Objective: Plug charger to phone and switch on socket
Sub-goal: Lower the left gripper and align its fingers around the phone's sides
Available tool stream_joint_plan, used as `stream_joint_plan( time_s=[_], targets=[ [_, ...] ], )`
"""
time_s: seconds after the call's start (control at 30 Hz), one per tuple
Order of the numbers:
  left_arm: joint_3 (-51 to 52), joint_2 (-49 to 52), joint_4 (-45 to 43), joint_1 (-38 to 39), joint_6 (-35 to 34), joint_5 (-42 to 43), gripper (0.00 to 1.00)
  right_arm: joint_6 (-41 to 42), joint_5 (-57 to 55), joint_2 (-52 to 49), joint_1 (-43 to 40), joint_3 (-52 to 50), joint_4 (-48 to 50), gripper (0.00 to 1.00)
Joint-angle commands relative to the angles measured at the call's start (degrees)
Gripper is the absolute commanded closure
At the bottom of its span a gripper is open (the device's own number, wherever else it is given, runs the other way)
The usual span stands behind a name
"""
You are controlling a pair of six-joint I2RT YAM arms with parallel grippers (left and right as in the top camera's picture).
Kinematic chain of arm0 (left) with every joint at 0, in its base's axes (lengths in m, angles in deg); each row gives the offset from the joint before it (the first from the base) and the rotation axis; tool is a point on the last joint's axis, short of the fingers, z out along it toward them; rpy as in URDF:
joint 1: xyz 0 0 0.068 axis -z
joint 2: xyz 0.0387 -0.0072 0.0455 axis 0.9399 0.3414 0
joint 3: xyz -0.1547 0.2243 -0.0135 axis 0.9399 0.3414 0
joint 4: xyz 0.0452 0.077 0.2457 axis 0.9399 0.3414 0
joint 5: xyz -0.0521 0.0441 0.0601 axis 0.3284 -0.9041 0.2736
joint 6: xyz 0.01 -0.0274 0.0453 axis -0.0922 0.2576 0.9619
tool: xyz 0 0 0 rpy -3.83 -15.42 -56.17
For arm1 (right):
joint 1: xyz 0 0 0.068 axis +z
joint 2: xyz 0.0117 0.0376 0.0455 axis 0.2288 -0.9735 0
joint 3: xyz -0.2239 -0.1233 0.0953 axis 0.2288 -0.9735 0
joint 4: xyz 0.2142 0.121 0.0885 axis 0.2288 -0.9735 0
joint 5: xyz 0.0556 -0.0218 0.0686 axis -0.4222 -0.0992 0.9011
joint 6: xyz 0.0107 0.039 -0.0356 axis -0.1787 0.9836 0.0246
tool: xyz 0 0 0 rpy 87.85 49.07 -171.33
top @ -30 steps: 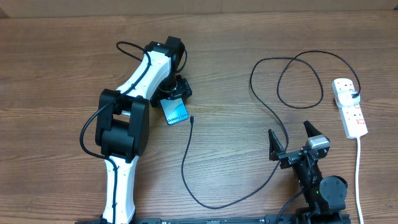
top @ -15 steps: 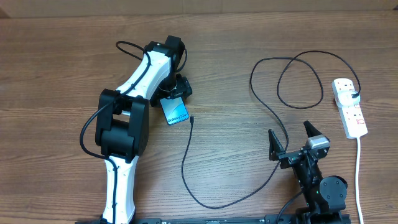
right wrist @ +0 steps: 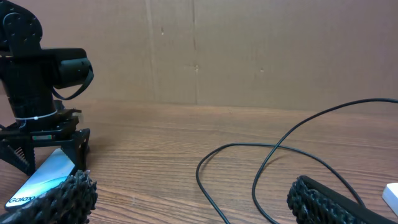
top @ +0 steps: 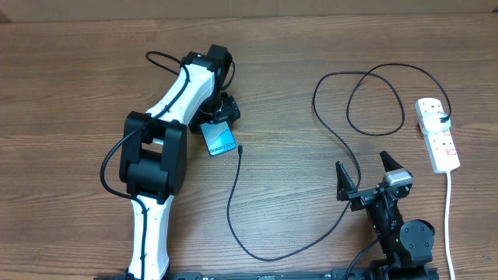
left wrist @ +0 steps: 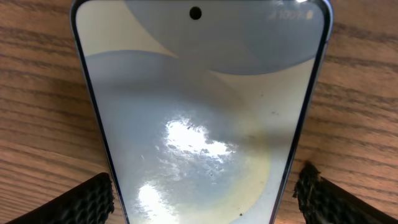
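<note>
The phone lies on the wooden table with its light blue screen up and the "Galaxy" text at its near end. It fills the left wrist view and shows at the lower left of the right wrist view. My left gripper is open and straddles the phone's far end, one pad by each long edge. The charger loops across the table; its black tip lies just right of the phone. The socket lies at the far right. My right gripper is open and empty.
A black plug sits in the socket, and the white cord runs from it toward the front edge. Cable loops lie in front of the right gripper. A cardboard wall stands behind the table.
</note>
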Motion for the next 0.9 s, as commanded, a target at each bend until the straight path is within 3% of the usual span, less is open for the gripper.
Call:
stream_joint_plan(
  time_s=[0.0, 0.4, 0.87],
  targets=[
    [3.89, 1.20, -0.20, 0.24, -0.13, -3.23, 0.10, -0.07, 0.11, 0.11, -0.37, -0.59, 0.17, 0.00],
    [5.64, 1.18, -1.92, -0.09, -0.09, -3.32, 0.11, -0.07, 0.11, 0.11, -0.37, -0.59, 0.17, 0.00],
    [5.70, 1.20, -1.20, -1.90, 2.71, -3.17, 0.04, -0.07, 0.11, 0.11, -0.37, -0.59, 0.17, 0.00]
  ],
)
